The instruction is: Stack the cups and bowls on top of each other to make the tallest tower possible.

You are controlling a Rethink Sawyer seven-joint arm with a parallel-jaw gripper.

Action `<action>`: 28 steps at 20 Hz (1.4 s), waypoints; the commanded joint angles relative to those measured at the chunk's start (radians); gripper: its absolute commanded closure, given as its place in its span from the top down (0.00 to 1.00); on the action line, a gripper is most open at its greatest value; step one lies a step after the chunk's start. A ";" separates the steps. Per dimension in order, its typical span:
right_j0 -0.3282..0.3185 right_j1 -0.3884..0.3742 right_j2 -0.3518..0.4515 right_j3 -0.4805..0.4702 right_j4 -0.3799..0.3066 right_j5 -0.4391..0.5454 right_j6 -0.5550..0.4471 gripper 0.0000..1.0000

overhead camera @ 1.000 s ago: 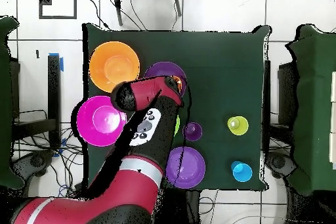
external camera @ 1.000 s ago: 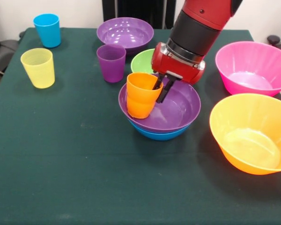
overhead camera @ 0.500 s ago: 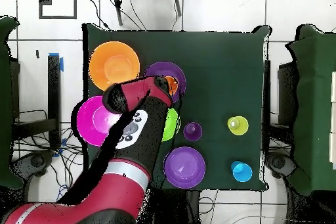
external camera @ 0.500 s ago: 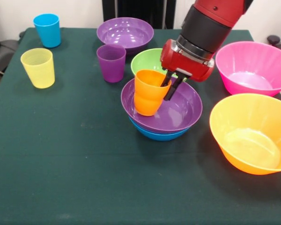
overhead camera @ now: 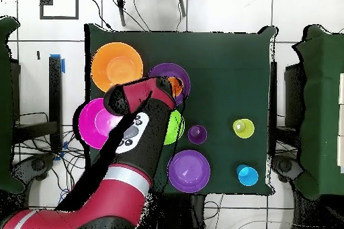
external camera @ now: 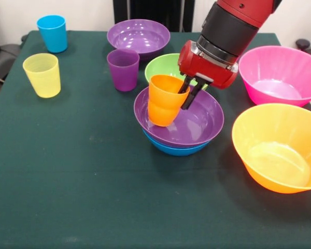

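The orange cup hung tilted inside the tower, which was a purple bowl nested in a blue bowl near the middle of the surface. Its base sat low over the purple bowl's left side; whether it touched the bowl could not be told. The gripper had its jaws clenched on the cup's right rim, one inside the wall and one outside.

The risk, judged from this pose, lay in the tilt. Let go as it hung, the cup would likely land on its edge, tip over and roll down the bowl's curved, glossy floor, ending on its side instead of standing. A grip on one thin wall alone could also slip or twist the cup. Pushing down off-centre might rock the two nested bowls, since the purple one already sat slightly askew in the blue one. The green bowl stood just behind the tower, so a sideways swing of the arm might knock it.

Counted, there were four cups: the orange one held, a purple cup, a yellow cup and a blue cup, the last three standing upright and apart on the surface. There were six bowls: the two in the tower, the green one, a second purple bowl at the far side, a pink bowl and an orange bowl at the right
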 commanded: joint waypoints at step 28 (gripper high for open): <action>-0.023 0.034 0.077 -0.018 0.027 0.052 0.106 1.00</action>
